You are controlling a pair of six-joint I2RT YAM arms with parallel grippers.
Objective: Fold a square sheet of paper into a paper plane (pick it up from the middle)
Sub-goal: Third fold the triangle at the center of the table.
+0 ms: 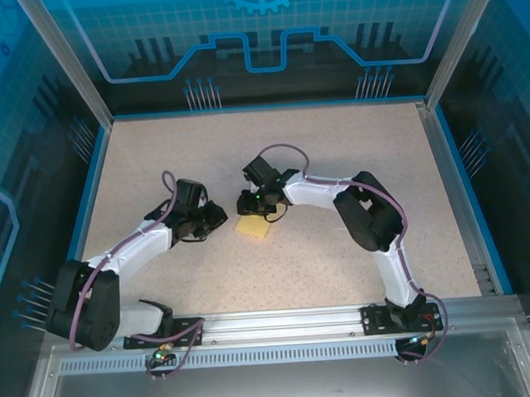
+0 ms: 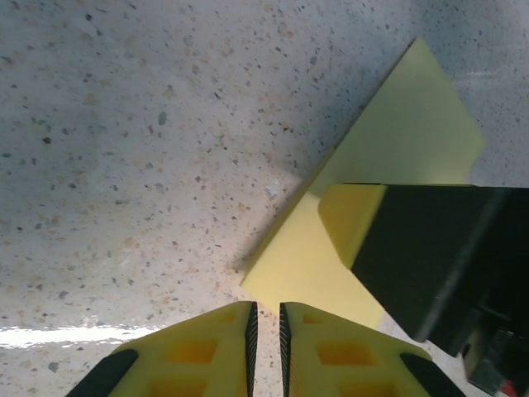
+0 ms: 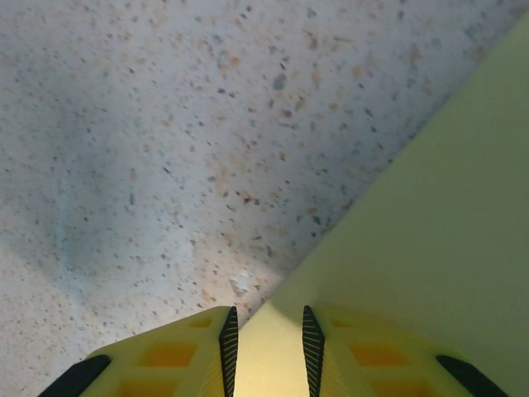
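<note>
Near the middle of the speckled beige table [image 1: 352, 148], the thin pale-yellow square sheet of paper [image 1: 253, 227] lies between your two arms, and the step in hand is the pick-up. Your right gripper [image 3: 269, 331] stands over the sheet, jaws a little apart with paper running into the gap; whether they truly bite is hard to judge from so close. Your left gripper [image 2: 266, 318] has its jaws pressed almost together, only a thin slit showing, just beside the sheet's left corner with nothing seen between them. Close the right jaws fully on the sheet's edge before lifting. Rise slowly, and hold the left tips off the edge so the sheet neither skews nor creases.
</note>
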